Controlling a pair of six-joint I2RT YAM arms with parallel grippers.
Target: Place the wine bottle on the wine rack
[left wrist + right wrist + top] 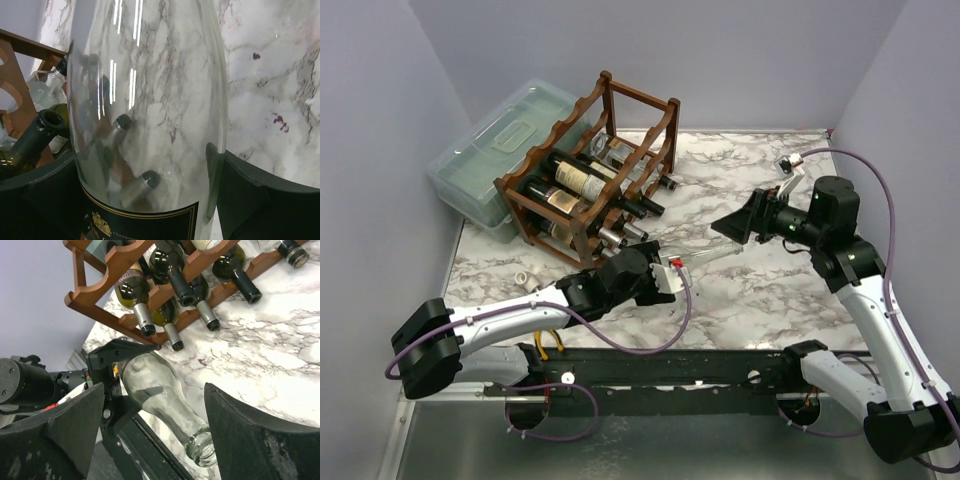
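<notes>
The task is only partly done: the bottle (160, 385) is not yet lying in the rack (607, 105). It is hanging on its side well above the surface (760, 300), near the rack's open front, with its body toward the left arm and its open neck pointing toward the right arm.

The left tool (670, 270) is grasping the bottle. Its fingers (240, 195) are pressing against both sides of the clear body just above the black label. The right tool (732, 230) is released. Its jaws are standing wide above the neck and touching neither side, so the left arm alone is carrying the weight.

Several other bottles (575, 178) are already lying in the rack's lower tiers, necks sticking out toward the arms. From above, the top tier is looking free.

What remains, as I judge it, is most of the placing:
- Lifting the bottle to a free cradle.
- Turning it in line with the scalloped rails.
- Sliding it in and letting go.

The right tool is sitting near the neck and will likely move in to take hold of the bottle.
</notes>
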